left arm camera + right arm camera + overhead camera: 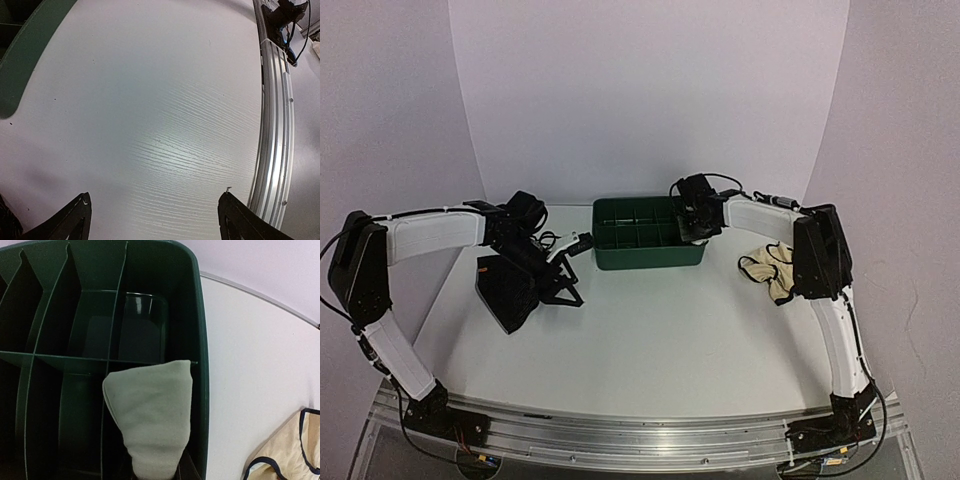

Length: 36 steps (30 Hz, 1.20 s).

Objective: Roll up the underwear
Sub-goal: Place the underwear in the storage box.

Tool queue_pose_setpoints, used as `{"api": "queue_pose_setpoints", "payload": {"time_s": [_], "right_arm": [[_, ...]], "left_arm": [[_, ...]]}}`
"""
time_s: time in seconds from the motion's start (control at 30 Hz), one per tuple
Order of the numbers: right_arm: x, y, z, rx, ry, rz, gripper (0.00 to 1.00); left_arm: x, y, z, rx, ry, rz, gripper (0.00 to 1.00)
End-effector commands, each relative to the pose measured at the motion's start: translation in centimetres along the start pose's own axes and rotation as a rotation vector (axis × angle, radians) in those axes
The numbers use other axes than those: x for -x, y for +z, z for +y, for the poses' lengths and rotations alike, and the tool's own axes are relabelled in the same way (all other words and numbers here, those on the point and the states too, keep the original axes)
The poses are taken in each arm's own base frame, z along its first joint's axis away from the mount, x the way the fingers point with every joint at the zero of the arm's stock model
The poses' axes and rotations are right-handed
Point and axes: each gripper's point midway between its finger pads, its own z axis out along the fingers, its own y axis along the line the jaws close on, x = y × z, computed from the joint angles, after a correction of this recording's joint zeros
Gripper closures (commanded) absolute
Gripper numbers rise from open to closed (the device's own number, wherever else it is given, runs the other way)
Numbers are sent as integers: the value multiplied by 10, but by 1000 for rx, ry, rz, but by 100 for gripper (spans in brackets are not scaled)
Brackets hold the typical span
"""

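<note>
Over the single tray (196, 315), right claw (692, 230) pinches one mint garment (155, 410) of three; left claw (155, 200) gapes wide.

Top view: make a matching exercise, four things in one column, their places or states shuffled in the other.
1 black underwear
2 cream underwear
3 mint underwear
4 left gripper

A at the tray's right end
B open above bare table
C on the table, left of the tray
D on the table, right of the tray

Pairs: 1-C, 2-D, 3-A, 4-B
</note>
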Motion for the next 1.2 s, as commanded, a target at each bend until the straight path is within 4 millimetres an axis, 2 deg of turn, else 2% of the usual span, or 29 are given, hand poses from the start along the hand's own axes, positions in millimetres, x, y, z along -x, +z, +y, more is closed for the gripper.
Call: {"api": "queue_pose_setpoints", "payload": {"time_s": [0.0,0.27,0.53,0.63,0.8,0.9,0.97,1.07,1.17], "right_arm": [[-15,9,4,-7,49,51,100],[-63,20,11,17,115,196,100],[-101,57,27,34,39,343,100],[-114,61,26,26,45,384,100],[-129,55,21,9,59,421,100],[-124,46,15,1,41,412,99],[-109,37,13,1,24,377,91],[-77,21,9,10,-19,306,75],[-48,5,6,15,-51,236,67]], "left_arm": [[8,-7,0,27,23,-37,13],[2,-3,0,25,11,-31,13],[-3,0,2,35,9,-20,13],[-6,-1,4,47,9,-9,13],[-9,0,4,54,11,-3,13],[-10,0,5,56,12,-2,13],[-11,1,5,55,12,-1,13],[-11,2,5,53,11,-3,13],[-9,1,5,54,14,-8,13]]}}
